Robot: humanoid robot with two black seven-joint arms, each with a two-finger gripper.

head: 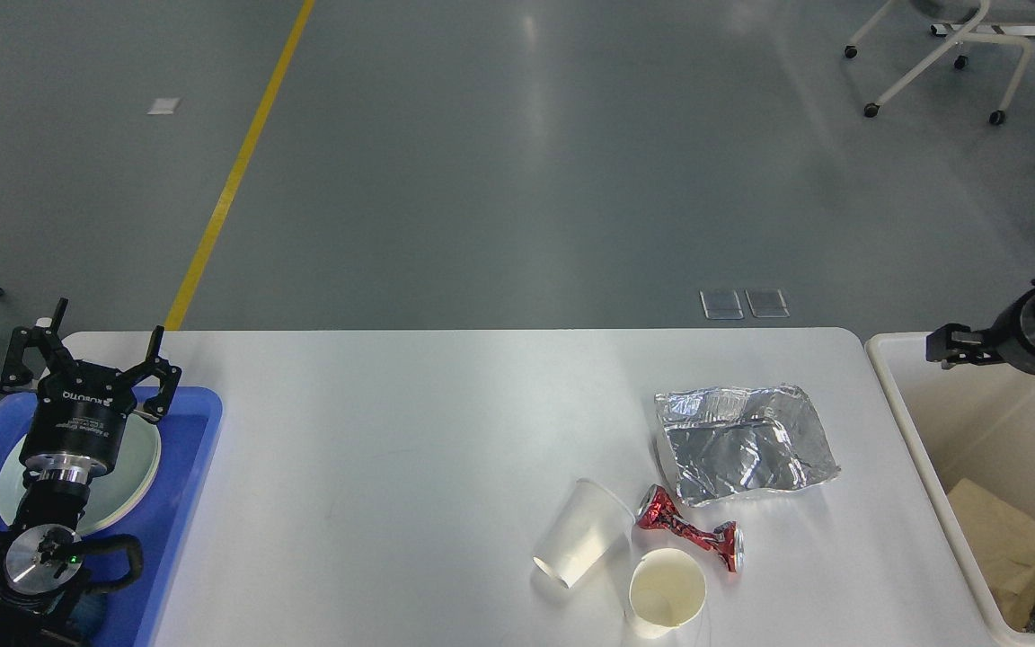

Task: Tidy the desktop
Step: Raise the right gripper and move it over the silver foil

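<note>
**White worktop, four pieces of litter left**

White and glossy, the worktop (410, 449) fills the lower part of the view, its far edge and rounded right corner in sight. A cream bin (908, 404) stands just beside its right edge with a brown paper bag (1012, 548) inside. A blue tray (199, 449) sits on the left end, holding a pale plate (140, 467).

Next in size, a crumpled foil sheet (742, 445) lies on the right half. Near the front edge are a white paper cup (582, 532) on its side, an upright paper cup (667, 591) and a crushed red can (688, 530), all close together and the can almost against the foil.

The left tool (86, 364) hangs over the tray's far end with its fingers spread and nothing between them. The right tool (953, 343) is above the bin's far rim; whether it is open or closed I cannot tell.

The risk, as I judge it, lies in that tight cluster: reaching for the can may knock the upright cup over or roll the other cup off the front edge. The foil is light and may slip from a loose grip. The worktop's middle is bare, giving wide room to approach.
</note>
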